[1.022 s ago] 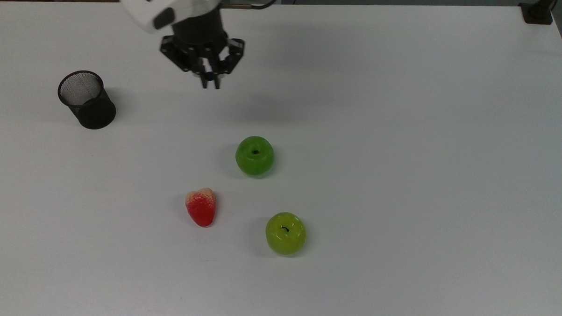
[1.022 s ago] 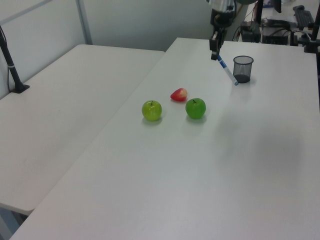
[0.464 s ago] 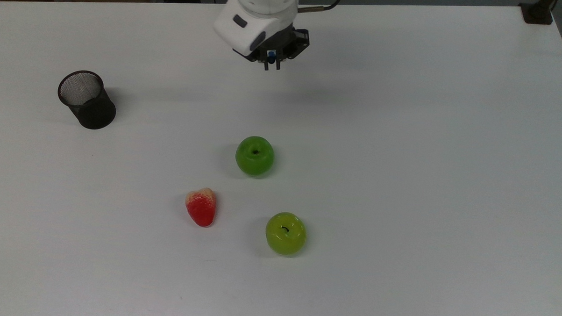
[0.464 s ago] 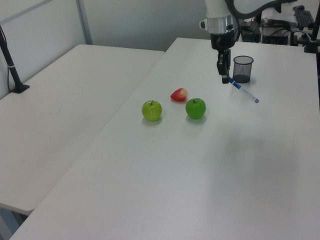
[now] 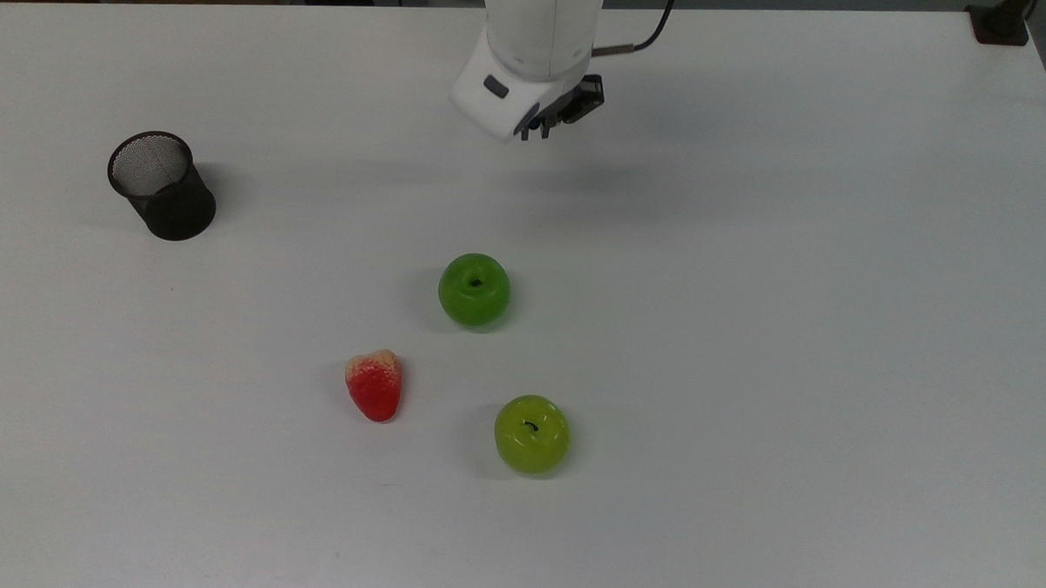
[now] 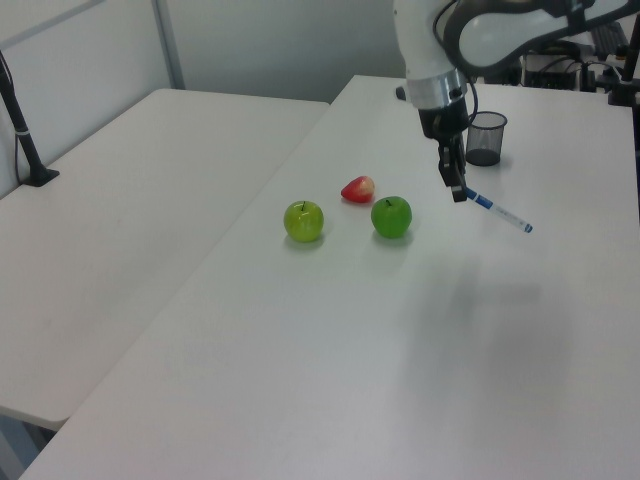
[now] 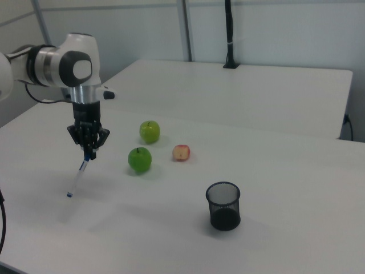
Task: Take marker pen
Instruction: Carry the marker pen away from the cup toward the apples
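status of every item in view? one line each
gripper: shut on the marker pen, above the table
marker pen: held, hanging tilted, off the table
mesh cup: upright, nothing in it
dark green apple: on the table, untouched
light green apple: on the table, untouched
strawberry: lying on the table

Arm (image 5: 541, 25) cut off at top edge

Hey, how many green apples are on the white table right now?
2. The darker green apple sits mid-table; the yellow-green apple lies nearer the top view's bottom edge, to the right of the strawberry in the top view. Nothing seems hidden.
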Available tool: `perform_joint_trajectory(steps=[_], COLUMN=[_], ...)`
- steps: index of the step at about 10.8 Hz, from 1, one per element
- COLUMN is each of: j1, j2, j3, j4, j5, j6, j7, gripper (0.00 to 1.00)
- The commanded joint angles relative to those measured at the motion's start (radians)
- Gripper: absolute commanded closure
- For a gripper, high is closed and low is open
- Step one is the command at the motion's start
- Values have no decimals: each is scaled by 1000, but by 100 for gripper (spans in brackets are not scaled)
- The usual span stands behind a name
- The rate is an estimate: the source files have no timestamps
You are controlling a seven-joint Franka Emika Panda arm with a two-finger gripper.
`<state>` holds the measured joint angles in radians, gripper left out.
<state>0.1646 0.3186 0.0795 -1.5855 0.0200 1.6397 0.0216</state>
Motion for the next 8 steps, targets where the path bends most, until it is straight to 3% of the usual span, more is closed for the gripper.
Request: perform_joint_trajectory(steps=[1, 8], j1=[24, 36], j2=[75, 158], j3=[-14, -14], j4=[-7, -7], j5=[14, 9], j6=[75, 152], j7=[23, 23], gripper=[95, 94])
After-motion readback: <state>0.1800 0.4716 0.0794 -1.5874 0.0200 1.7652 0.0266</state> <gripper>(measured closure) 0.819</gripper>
